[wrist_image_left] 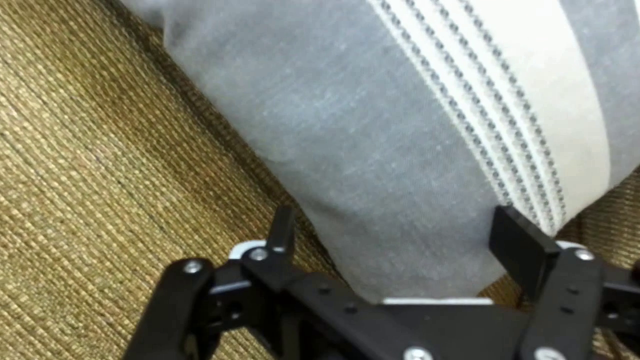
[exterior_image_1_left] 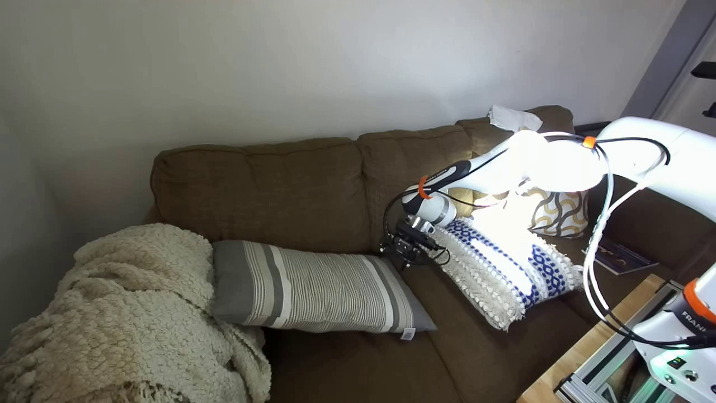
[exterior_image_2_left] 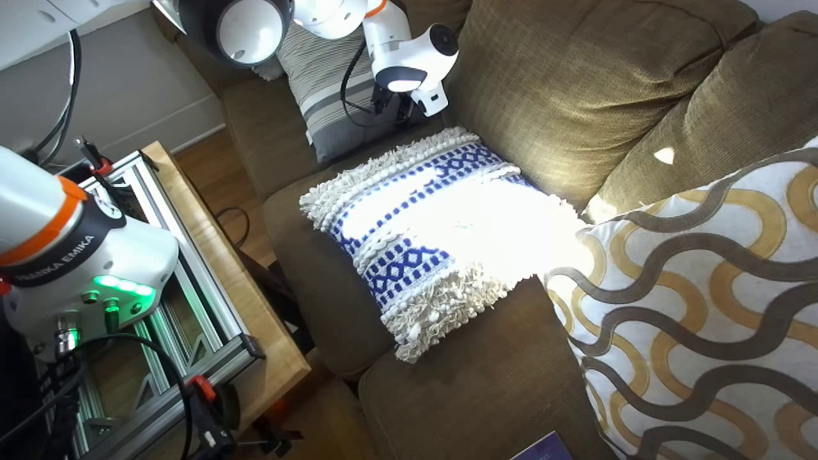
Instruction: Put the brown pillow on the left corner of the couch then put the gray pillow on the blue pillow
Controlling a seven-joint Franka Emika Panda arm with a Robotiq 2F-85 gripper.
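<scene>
The gray striped pillow [exterior_image_1_left: 330, 291] lies on the couch beside the cream blanket; its near end also shows in an exterior view [exterior_image_2_left: 323, 86]. My gripper [wrist_image_left: 393, 215] is open at that pillow's plain gray end [wrist_image_left: 350, 125]. The end lies between the spread fingers, which are not closed on it. The gripper also shows in both exterior views [exterior_image_1_left: 407, 258] [exterior_image_2_left: 393, 110]. The blue pillow [exterior_image_1_left: 486, 280] [exterior_image_2_left: 409, 249] lies flat on the middle seat, partly overexposed. The brown pillow [exterior_image_1_left: 559, 212] [exterior_image_2_left: 690, 306] leans at the brightly lit couch end; the corner behind it is hidden.
A cream knit blanket [exterior_image_1_left: 145, 313] covers the far couch end. The couch back [exterior_image_1_left: 263, 196] rises behind the pillows. A book [exterior_image_1_left: 623, 257] lies on the seat by the brown pillow. The robot's wooden table [exterior_image_2_left: 281, 358] stands in front of the couch. A white cloth [exterior_image_1_left: 513, 118] lies on the backrest.
</scene>
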